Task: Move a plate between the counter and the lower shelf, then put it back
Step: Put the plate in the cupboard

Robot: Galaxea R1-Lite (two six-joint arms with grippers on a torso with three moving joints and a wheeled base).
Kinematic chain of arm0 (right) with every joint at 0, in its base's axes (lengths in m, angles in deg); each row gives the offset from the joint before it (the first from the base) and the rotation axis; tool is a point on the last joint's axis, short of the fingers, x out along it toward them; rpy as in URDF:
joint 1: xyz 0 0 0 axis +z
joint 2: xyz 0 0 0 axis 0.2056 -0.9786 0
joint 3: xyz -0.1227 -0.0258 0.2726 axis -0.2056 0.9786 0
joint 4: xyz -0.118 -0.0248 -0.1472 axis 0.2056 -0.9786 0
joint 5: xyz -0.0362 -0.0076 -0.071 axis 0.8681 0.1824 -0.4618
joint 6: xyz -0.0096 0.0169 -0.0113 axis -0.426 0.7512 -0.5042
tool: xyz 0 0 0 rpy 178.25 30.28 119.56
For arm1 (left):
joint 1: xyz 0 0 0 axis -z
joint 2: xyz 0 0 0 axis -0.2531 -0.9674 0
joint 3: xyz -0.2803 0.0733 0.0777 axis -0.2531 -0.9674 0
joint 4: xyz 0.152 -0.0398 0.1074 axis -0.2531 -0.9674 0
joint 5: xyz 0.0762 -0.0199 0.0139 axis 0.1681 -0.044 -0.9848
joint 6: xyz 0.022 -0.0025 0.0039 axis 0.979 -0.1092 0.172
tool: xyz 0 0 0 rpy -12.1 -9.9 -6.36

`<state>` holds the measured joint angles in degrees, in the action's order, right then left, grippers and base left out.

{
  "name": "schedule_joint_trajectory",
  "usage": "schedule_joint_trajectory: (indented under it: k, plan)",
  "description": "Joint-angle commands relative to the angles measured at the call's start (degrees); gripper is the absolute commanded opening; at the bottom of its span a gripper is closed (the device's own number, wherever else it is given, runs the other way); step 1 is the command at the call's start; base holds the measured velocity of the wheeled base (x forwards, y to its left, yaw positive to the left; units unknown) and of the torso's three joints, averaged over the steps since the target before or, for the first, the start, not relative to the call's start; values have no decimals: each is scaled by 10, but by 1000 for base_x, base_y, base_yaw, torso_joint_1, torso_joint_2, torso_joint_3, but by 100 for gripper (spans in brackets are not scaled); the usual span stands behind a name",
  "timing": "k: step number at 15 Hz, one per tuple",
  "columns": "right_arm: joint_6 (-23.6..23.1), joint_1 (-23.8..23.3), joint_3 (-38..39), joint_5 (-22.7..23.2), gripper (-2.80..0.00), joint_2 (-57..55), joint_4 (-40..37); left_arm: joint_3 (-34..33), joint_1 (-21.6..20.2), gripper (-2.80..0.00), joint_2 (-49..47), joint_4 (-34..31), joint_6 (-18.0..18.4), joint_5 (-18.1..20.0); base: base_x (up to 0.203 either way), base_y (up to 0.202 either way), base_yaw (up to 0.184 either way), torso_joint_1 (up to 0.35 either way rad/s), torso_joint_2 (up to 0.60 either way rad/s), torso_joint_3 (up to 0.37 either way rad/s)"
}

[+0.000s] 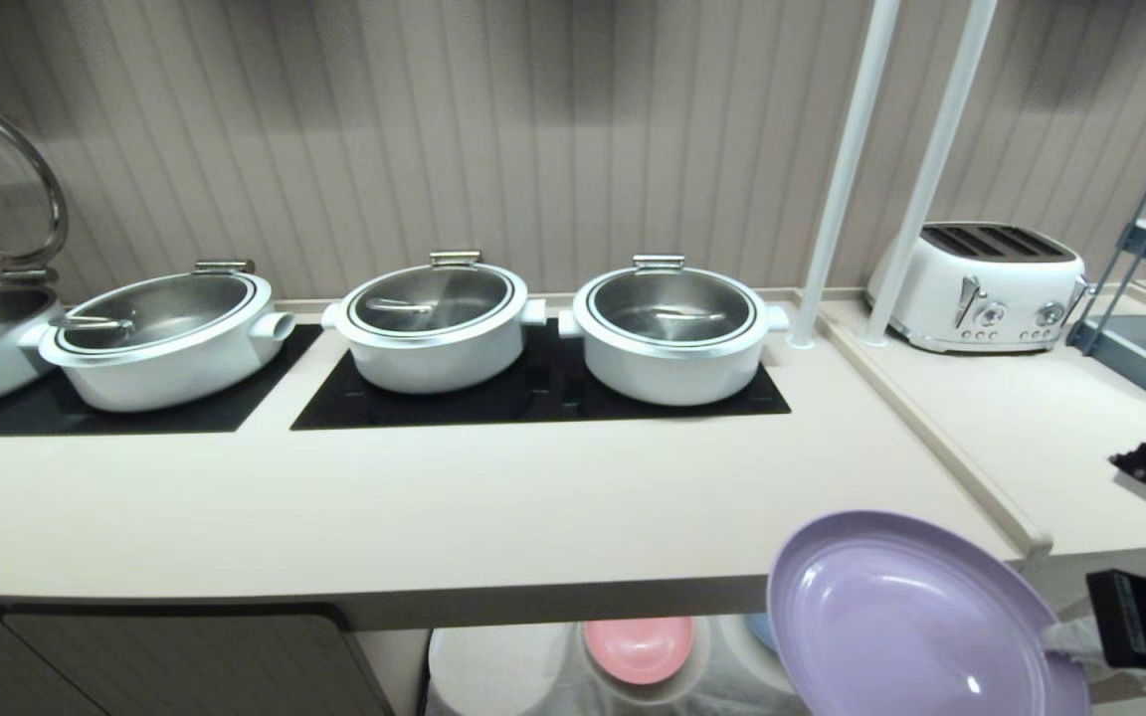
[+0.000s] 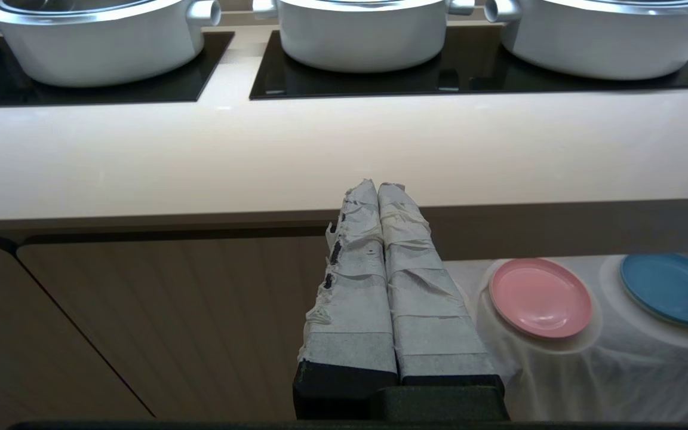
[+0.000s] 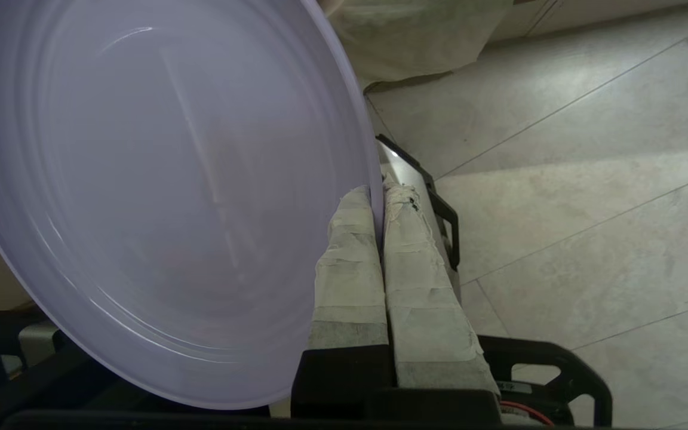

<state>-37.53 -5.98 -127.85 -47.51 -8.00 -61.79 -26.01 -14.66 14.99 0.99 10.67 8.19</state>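
Just off the front edge of the counter [image 1: 454, 517], toward its right end, the plate [image 1: 906, 622] hung in the air, tilted, with its hollow face turned up and toward the robot. The right gripper [image 3: 378, 197] had its taped fingers [image 3: 350, 263] pinched on the plate's rim, one on each face. The plate touched neither the counter nor the shelf below it. Under the counter, a pink plate [image 2: 540, 297] and a blue plate [image 2: 672, 288] lay side by side on what looked like a white cloth, though the folds made it hard to be sure. The left gripper [image 2: 377, 186] sat before the counter's front edge, its fingers pressed together on nothing. On the counter stood four white pots [image 1: 670, 328] on black hob panels [image 1: 533, 398], and a white toaster [image 1: 986, 286] further right.
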Motion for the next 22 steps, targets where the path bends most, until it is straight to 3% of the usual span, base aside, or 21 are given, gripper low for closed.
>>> schedule_joint_trajectory:
  k: [1, 9, 22]
  plan:
    - [19, 1, 24, 3, -280, 50, -2, 0, 0, -280, 0, 0, 0, 0, 0, 0, 0, 0, 0, 0]
    - [32, 2, 109, 3, -280, 126, -5, 0, 0, -280, 0, 0, 0, 0, 0, 0, 0, 0, 0, 0]
    - [36, 2, 109, 3, -280, 127, -1, 0, 0, -280, 0, 0, 0, 0, 0, 0, 0, 0, 0, 0]
